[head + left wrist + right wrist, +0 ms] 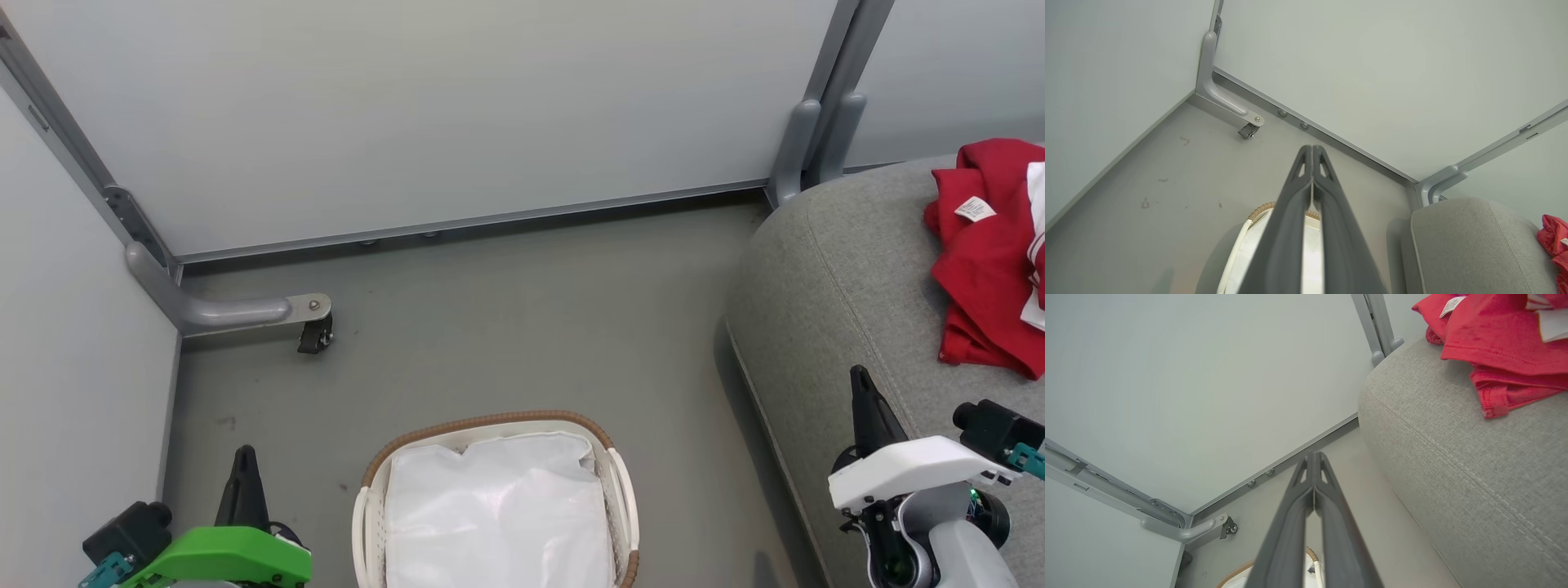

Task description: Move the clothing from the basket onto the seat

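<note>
Small rounded white perforated basket (365, 523): smooth plastic, edged with a brown woven rim (490, 419), lined with a slightly glossy white cloth liner (498, 506). Large grey seat (824, 278): upholstered in coarse matt fabric, seamed. Red and white clothing (980, 261): soft matt cloth. Grey floor (506, 310): smooth, scuffed. Grey bracket (237, 310): smooth metal.

On the left gripper (244, 454), there are two long dark grey fingers (1290, 228), each with a triangular cut-out near the tip. The wrist carries a bright green cover (224, 557), a black camera block (129, 529) and a teal fitting (104, 569). The right gripper (858, 376) has matching fingers, a white cover (914, 472) and a pale grey forearm (967, 555). A small green light (974, 495) is possibly an indicator.
</note>
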